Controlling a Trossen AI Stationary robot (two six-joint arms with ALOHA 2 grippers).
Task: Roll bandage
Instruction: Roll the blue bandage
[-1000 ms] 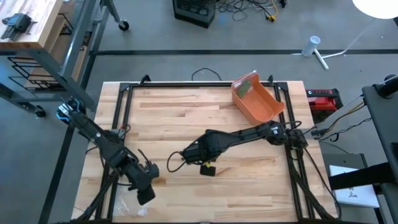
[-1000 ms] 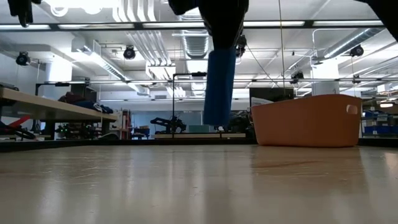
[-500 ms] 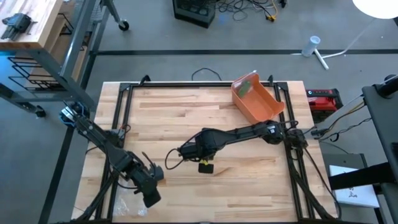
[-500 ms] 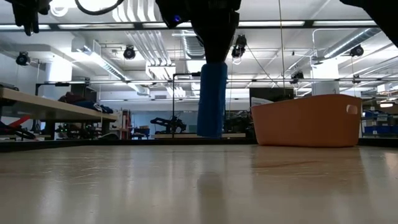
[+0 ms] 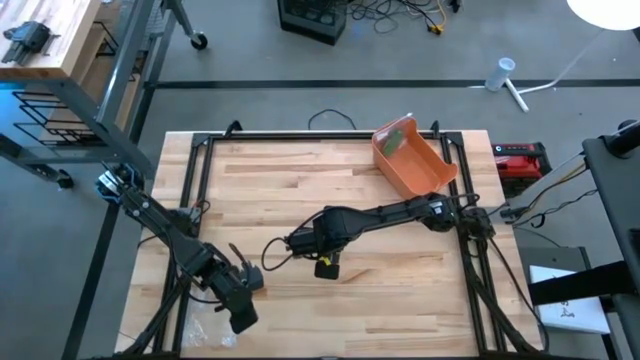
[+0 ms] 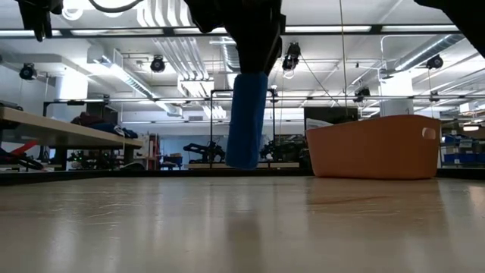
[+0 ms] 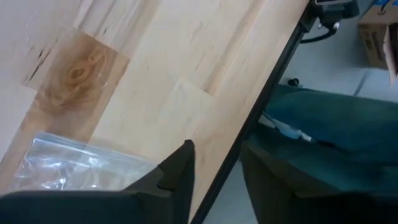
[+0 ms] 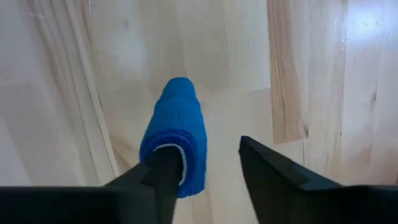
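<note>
A: Where is the blue bandage roll [image 8: 174,140]?

B: Hanging upright above the table [image 5: 270,180], against one finger of the right gripper [image 8: 205,168]. The jaws stand apart, the other finger clear of it, so it looks to be on release rather than gripped.

A: And the left gripper [image 7: 214,168]?

B: Narrowly parted, empty, at the table's near edge, a clear plastic bag [image 7: 74,165] just beside it.

A: Obstacles?

B: None below the roll; the orange bin [image 5: 412,160] stands well apart.
</note>
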